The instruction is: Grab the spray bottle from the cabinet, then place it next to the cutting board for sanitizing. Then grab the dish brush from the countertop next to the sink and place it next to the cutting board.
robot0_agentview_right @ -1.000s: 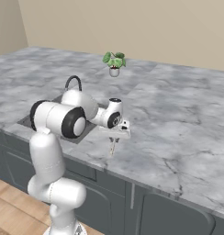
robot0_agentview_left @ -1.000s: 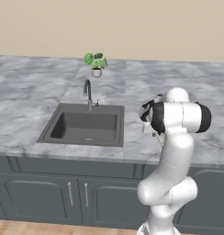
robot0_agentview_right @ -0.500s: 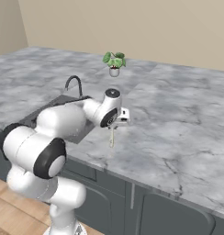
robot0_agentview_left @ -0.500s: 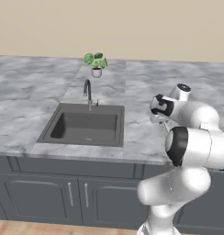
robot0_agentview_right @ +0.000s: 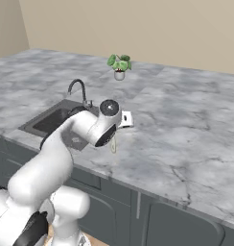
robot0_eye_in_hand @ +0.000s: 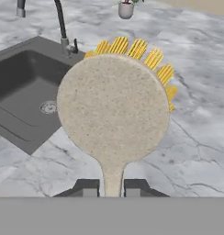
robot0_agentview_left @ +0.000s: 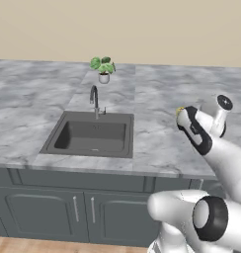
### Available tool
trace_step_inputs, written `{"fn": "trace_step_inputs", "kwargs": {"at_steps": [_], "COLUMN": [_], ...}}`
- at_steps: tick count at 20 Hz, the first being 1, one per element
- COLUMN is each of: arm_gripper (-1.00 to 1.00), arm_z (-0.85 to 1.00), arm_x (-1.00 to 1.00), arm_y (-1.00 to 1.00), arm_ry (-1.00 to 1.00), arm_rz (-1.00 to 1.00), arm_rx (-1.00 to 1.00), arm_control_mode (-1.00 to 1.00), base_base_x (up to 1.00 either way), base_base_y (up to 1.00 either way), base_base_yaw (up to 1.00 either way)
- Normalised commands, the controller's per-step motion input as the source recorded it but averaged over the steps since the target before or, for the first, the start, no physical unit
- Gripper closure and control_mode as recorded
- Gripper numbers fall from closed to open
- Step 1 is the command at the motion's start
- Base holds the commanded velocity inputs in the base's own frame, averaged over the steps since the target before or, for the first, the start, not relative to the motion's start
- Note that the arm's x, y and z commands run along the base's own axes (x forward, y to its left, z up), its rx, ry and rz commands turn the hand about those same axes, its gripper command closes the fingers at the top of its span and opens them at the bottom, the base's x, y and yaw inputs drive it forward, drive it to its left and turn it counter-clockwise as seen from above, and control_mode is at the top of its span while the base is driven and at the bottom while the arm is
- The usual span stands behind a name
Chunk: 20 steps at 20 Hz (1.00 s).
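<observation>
My gripper (robot0_eye_in_hand: 112, 187) is shut on the dish brush (robot0_eye_in_hand: 113, 105), whose thin handle runs between the two finger tips. Its pale speckled round head faces the camera, with yellow bristles fanning past the far rim. In the left base view the gripper (robot0_agentview_left: 185, 117) hovers over the marble countertop (robot0_agentview_left: 157, 143) right of the sink (robot0_agentview_left: 90, 134), yellow bristles of the brush (robot0_agentview_left: 179, 111) showing at its tip. From the right, the brush (robot0_agentview_right: 113, 144) hangs below the gripper (robot0_agentview_right: 116, 133), just past the sink (robot0_agentview_right: 56, 120). Spray bottle, cabinet and cutting board are out of view.
A curved faucet (robot0_agentview_left: 95, 99) stands at the sink's back edge. A small potted plant (robot0_agentview_left: 103, 69) sits further back on the counter. Dark grey base cabinet doors (robot0_agentview_left: 78, 210) run under the counter edge. Open marble (robot0_agentview_right: 186, 125) stretches to the right.
The arm has folded over and its elbow has dropped low. The gripper, still holding the brush, has shifted slightly right of the sink. Sink and plant have not moved.
</observation>
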Motion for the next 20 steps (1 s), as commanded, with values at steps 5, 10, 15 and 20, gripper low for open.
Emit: {"fn": "trace_step_inputs", "kwargs": {"at_steps": [5, 10, 15, 20], "arm_gripper": [1.0, 1.0, 1.0, 1.0], "arm_z": [0.45, 0.52, 0.63, 0.65], "arm_x": [-0.94, -0.82, -0.67, -0.57], "arm_y": [0.0, 0.0, 0.0, 0.0], "arm_ry": [-0.35, -0.32, -0.21, -0.15], "arm_rz": [0.0, 0.0, 0.0, 0.0], "arm_rx": [0.0, 0.0, 0.0, 0.0], "arm_control_mode": [-1.0, -1.0, -1.0, -1.0], "base_base_x": [0.0, 0.0, 0.0, 0.0], "base_base_y": [0.0, 0.0, 0.0, 0.0], "base_base_yaw": [0.0, 0.0, 0.0, 0.0]}}
